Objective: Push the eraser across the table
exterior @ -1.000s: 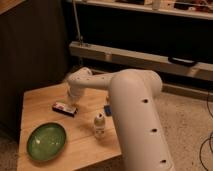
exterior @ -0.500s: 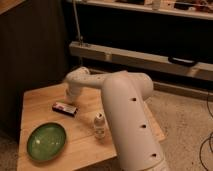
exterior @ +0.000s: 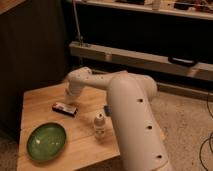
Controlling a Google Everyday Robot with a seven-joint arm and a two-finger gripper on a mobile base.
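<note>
- Camera view: a small wooden table [exterior: 40,102] is seen from above and in front, standing before a dark cabinet.
- The eraser [exterior: 65,108], a flat block with a white middle and a red end, is found lying in the back half of the table, well apart from every edge.
- The gripper [exterior: 69,101] is held just behind and above the eraser, with its fingers clenched and nothing grasped; whether it touches the eraser cannot be told.
- Bare wood is left open between the eraser and the table's left edge, and behind it toward the back edge.
- A green plate [exterior: 46,141] is set near the front left corner.
- A small white bottle [exterior: 100,125] stands upright to the right of the eraser, nearer the front.
- The right side of the table is covered by the thick white arm [exterior: 131,115].
</note>
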